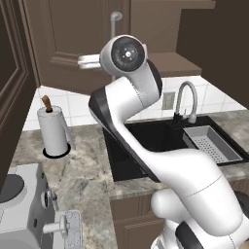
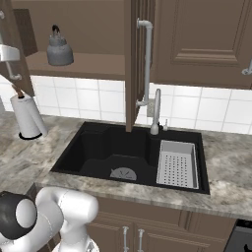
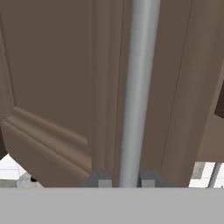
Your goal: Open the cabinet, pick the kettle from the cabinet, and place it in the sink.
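The cabinet (image 3: 52, 87) door's silver bar handle (image 3: 138, 87) runs straight up between the jaws, which sit narrow, closely flanking it.

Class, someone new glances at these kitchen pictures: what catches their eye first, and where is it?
Probably the big white robot arm rising in front of the black sink. Next, the wall cabinet swung open above the counter, with a grey kettle on its shelf. Up close, the gripper straddles the door's silver handle.

Glossy white rounded arm (image 1: 160, 160) segments, dark joint bands, a round dark-centred end cap.
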